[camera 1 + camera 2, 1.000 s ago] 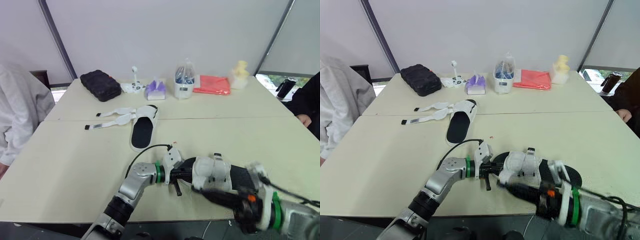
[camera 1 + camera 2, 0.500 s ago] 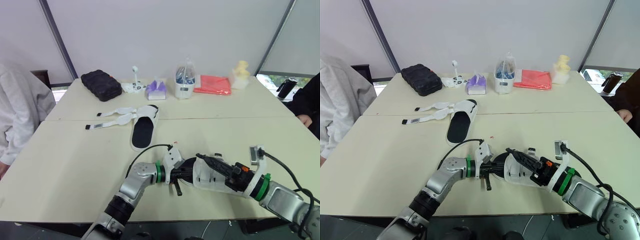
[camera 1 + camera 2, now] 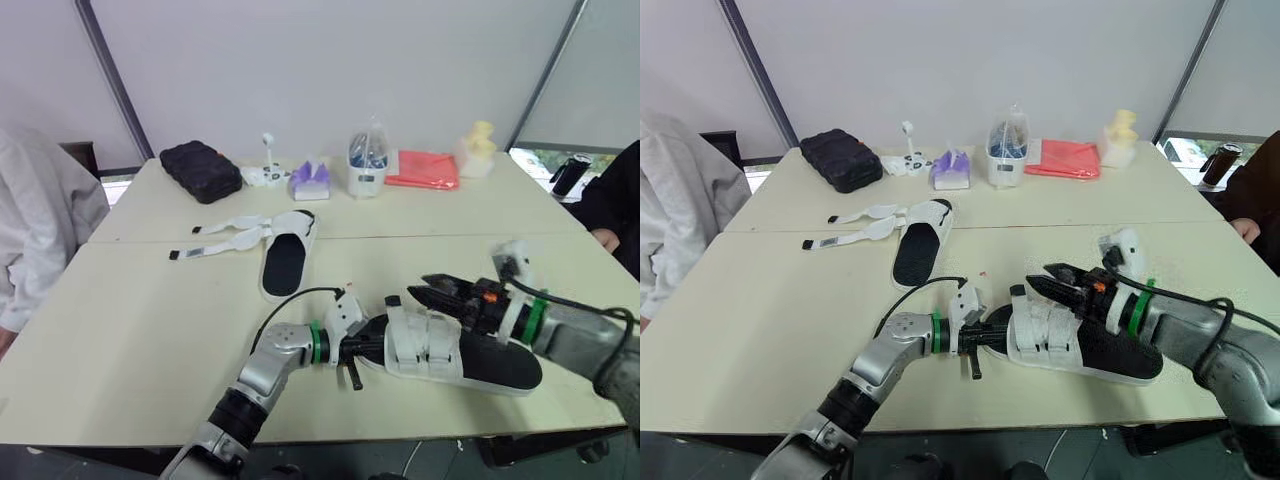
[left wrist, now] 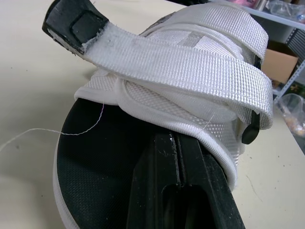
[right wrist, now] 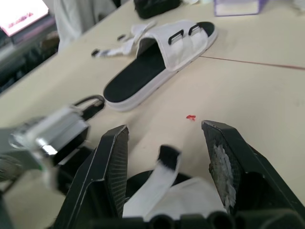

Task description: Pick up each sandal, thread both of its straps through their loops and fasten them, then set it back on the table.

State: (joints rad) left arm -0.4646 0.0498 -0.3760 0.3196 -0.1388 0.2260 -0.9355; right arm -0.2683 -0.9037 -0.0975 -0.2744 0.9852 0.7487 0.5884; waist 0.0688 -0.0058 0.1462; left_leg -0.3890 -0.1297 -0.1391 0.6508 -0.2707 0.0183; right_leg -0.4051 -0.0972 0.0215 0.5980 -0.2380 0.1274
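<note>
Here we count two sandals on the table (image 3: 150, 330): the near sandal (image 3: 490, 362) lies by the front edge with both straps (image 3: 425, 340) folded across its upper, the far sandal (image 3: 284, 262) well apart, its two straps splayed open. The left gripper (image 4: 175, 157) has its jaws pressed together at the near sandal's toe; the right gripper (image 3: 428, 288) hovers spread above its straps.

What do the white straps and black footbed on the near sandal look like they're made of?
White straps: woven webbing with a matte finish, judging by the ribbed weave and the frayed edge at the black end tab.
Black footbed: probably foam or rubber, since the surface is finely pebbled and matte.
White upper: mesh fabric, going by its dotted weave.
</note>
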